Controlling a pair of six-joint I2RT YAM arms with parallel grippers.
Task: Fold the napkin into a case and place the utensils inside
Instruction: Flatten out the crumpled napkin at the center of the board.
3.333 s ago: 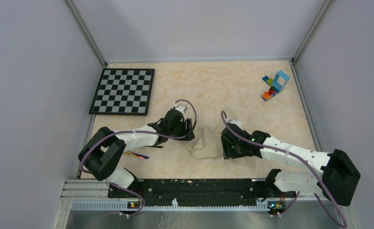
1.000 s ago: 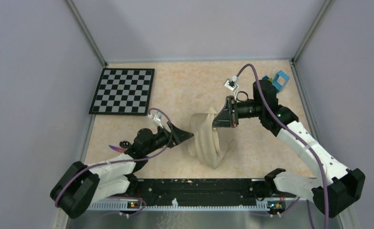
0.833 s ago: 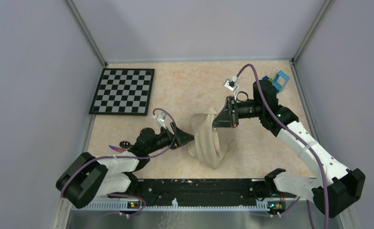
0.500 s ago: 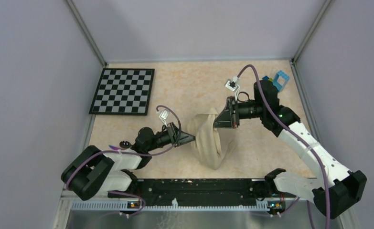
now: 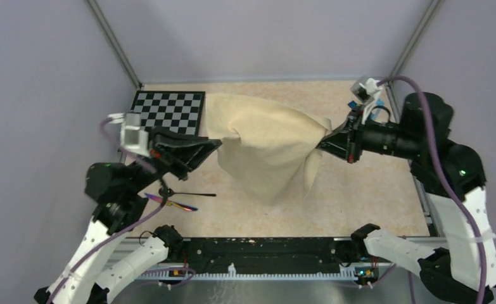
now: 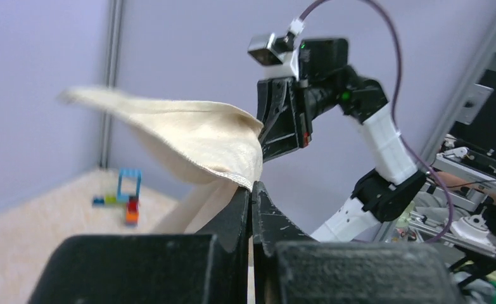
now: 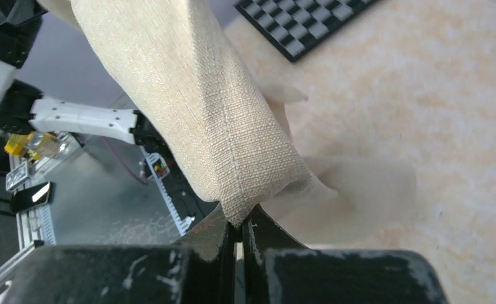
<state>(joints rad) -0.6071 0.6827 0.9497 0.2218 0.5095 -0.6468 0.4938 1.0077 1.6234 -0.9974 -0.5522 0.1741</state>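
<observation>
While both arms are raised above the table [image 5: 359, 190], the napkin [image 5: 264, 142] hangs stretched between them in the air, its loose lower folds sagging toward the tabletop. The left gripper [image 5: 215, 143] has its jaws pressed together on one hemmed corner of the cloth. The right gripper [image 5: 325, 138] pinches a bunched corner at the other end. The utensils [image 5: 180, 199] lie on the table below the left arm, apart from the cloth. A chequered board [image 5: 169, 109] sits at the far left, and toy bricks [image 6: 123, 201] at the far right.
</observation>
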